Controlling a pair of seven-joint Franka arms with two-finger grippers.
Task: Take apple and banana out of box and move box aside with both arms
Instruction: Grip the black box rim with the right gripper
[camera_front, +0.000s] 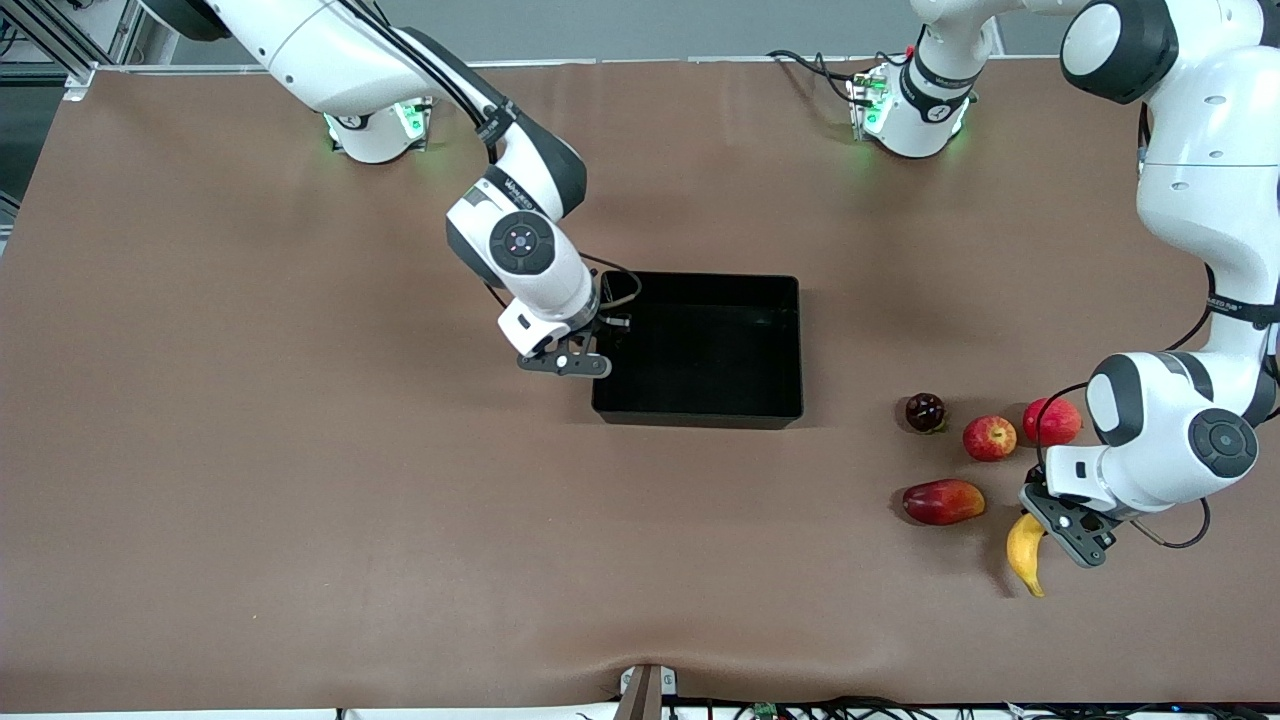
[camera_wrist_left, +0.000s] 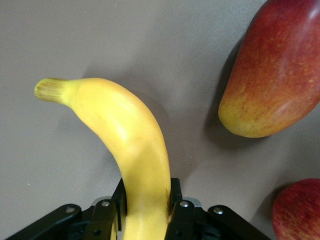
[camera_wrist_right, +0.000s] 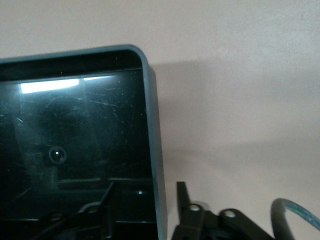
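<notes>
surroundings: oblong red-yellow mango-like fruit lies just beside the banana, toward the right arm's end; small dark maroon round fruit and a second red round fruit flank the apple, the second one partly under the left arm; brown table carries everything
obstructions: mango-like fruit sits close to the banana's side, apart from it; nothing lies between the fruit group and the bin
banana: long curved yellow banana, smooth skin, stem end pointing away from the left wrist camera; nearest the front camera of all the fruits, at the left arm's end of the table
apple: small round red apple with yellow streaks, on the table between the maroon fruit and the other red fruit; untouched
box: glossy black rectangular plastic bin with low walls, mid-table, scratched shiny floor, nothing inside
left end effector: clenched on the banana, one finger on each side of its thick end
right end effector: straddles the bin's wall at the right arm's end, one finger inside, one outside; gap to the wall visible, not yet gripping
</notes>
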